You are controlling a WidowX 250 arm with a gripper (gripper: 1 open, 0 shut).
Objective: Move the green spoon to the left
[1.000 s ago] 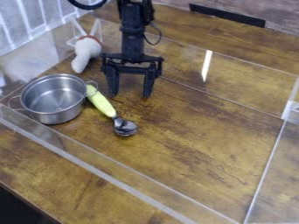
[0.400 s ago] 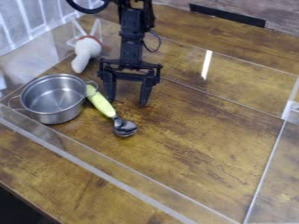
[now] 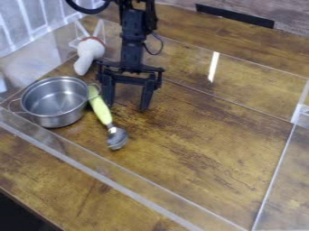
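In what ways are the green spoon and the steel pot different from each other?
The green spoon is long and thin, while the steel pot is round and deep. The spoon's handle is yellow-green plastic and only its small bowl is metal, while the pot is shiny metal all over. The spoon lies flat, while the pot stands upright with its opening up. Both rest on the wooden table, side by side.

I see a dark wood-plank table [image 3: 205,153] ringed by clear acrylic walls [image 3: 280,176]; white slats stand beyond its far-left corner.

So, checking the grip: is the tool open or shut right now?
Open. The tool's two fingers stand wide apart, empty, down at the table just right of the green spoon.
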